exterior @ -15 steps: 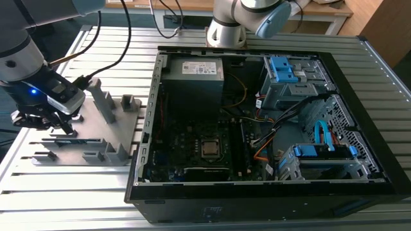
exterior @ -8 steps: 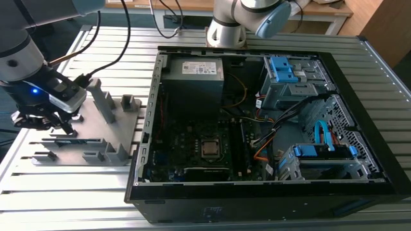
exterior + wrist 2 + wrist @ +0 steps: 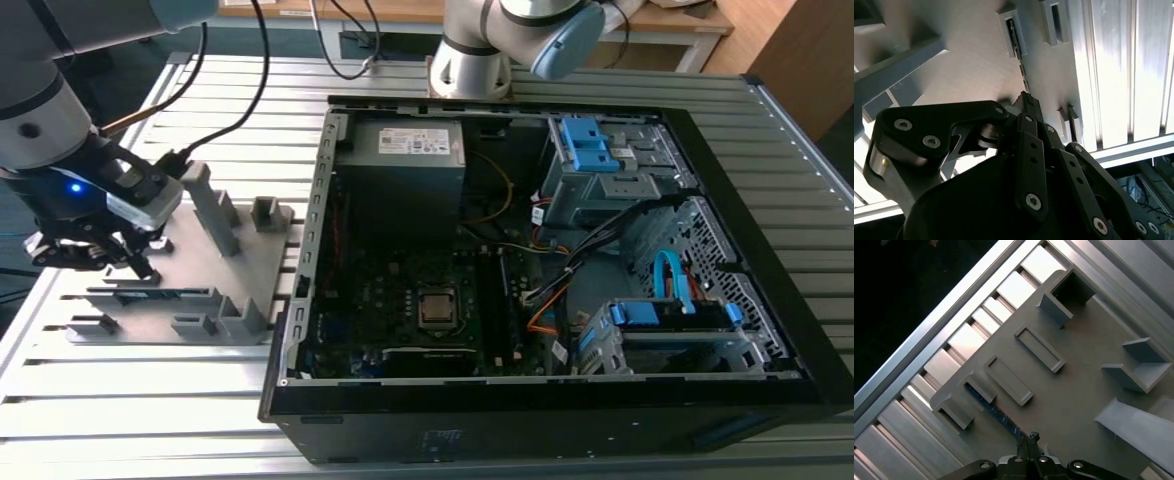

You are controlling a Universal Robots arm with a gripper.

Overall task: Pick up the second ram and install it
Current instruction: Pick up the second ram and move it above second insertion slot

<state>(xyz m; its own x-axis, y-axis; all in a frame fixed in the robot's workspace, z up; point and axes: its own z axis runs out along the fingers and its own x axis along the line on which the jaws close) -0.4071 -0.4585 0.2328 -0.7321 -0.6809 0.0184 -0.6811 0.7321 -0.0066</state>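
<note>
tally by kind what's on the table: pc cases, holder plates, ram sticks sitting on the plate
pc case: 1
grey holder plate: 1
ram stick on the plate: 1
total: 3

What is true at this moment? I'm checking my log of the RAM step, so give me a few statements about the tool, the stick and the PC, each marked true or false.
1. The tool is over the grey holder plate at the exterior view's left, outside the PC case. True.
2. The second ram is seated on the motherboard. False: it stands in slotted blocks on the grey holder plate.
3. The PC case lies open, with the motherboard exposed. True.
4. The tool is reaching into the blue drive cages. False: in the first wrist view it is at one end of the second ram, above the plate.
</note>
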